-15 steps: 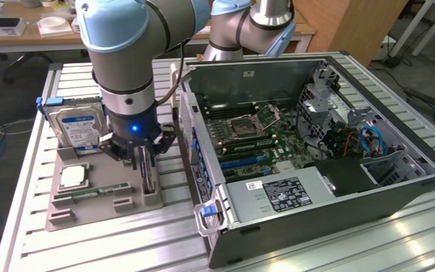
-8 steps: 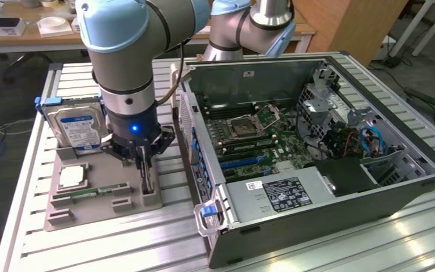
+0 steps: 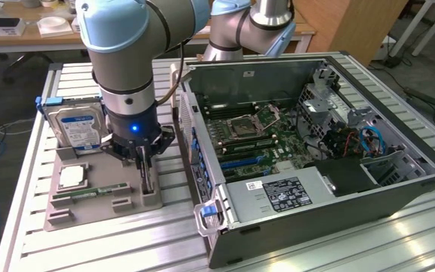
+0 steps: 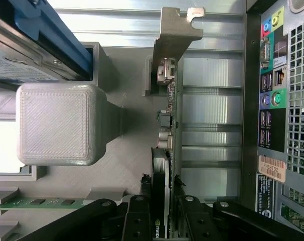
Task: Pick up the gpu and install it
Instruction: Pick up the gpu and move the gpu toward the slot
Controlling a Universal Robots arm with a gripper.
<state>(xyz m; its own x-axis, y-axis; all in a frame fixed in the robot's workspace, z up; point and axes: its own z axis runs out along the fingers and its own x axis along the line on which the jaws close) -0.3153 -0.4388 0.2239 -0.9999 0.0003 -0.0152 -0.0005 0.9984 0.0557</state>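
Gripper [image 4: 162, 193] looks clamped on gpu [image 4: 165, 70], edge-up in gray holder tray [image 3: 100, 214]. I'd pull straight up, slow, so bracket [image 4: 179, 27] doesn't snag slot.

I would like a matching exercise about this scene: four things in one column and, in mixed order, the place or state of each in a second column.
Things
1. gpu
2. hard drive
3. RAM stick
4. computer case

Places or states
A. stands on its long edge in the grey tray
B. side open, motherboard showing
C. stands on edge, gripper closed on it
D. stands upright, blue label

Pairs: 1-C, 2-D, 3-A, 4-B
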